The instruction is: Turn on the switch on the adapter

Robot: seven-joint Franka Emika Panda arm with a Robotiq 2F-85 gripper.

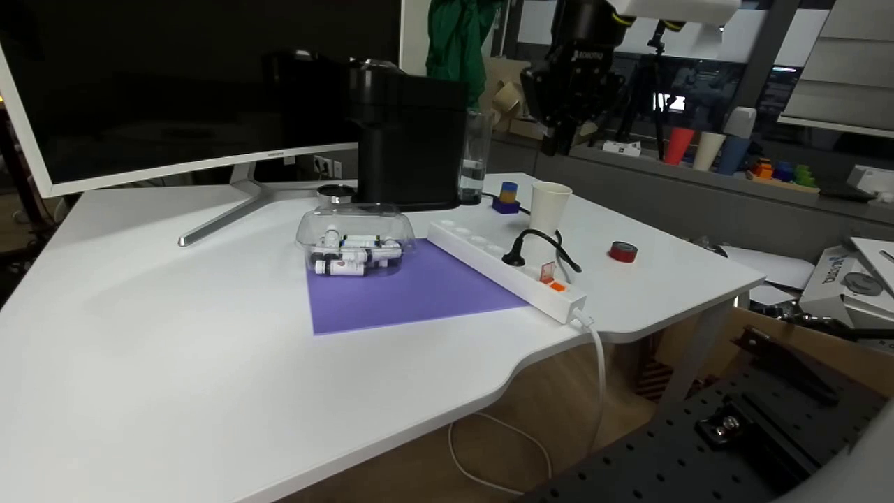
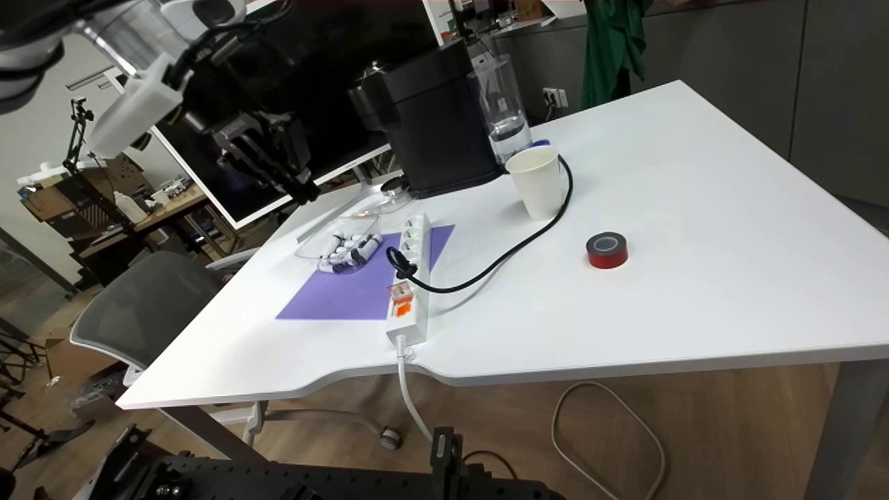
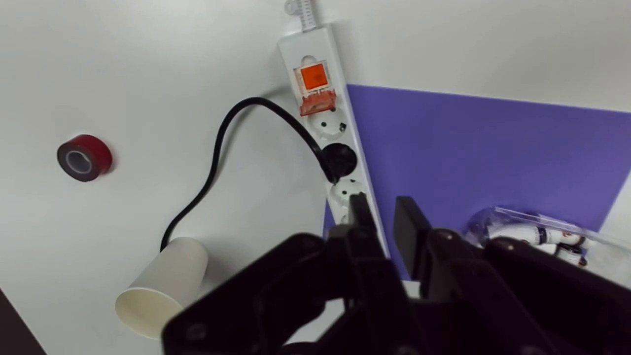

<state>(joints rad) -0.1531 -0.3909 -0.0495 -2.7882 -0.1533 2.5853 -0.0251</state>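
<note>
Wrist view: adapter [image 3: 348,134] is a white multi-socket strip, running from top centre down behind the gripper [image 3: 382,207], which hides its lower end. Fingertips parted, narrow gap showing between them. Orange switch [image 3: 314,76] sits near the strip's cord end, translucent red cover [image 3: 318,102] flipped up; on or off, can't tell. Black plug [image 3: 341,160] seated in the second socket from the switch, black cable [image 3: 215,160] arcing away to the paper cup [image 3: 170,271] at lower left. Red tape roll [image 3: 86,158] lies further up on that side, purple sheet [image 3: 468,148] on the opposite side of the strip. In an exterior view, gripper hangs in the air above the table [image 1: 174,363], well apart from the adapter; finger gap unreadable from there. Adapter lies across the sheet's edge, switch end near the table edge, white cord [image 1: 601,377] dropping over it. Cup upright, block stack [image 1: 508,197] near it, clear cylinder [image 1: 473,161] next to the black appliance [image 1: 412,140], large monitor [image 1: 209,84] on the appliance's other side, clear box [image 1: 356,218] of small white containers overlapping the sheet. In an exterior view with the grey chair [image 2: 149,305], gripper is up in front of the monitor, finger gap unreadable here too. Cable sweeps from plug round past the cup; tape roll flat on the table, well apart from the adapter. Green cloth [image 2: 615,48] hangs beyond the table.
</note>
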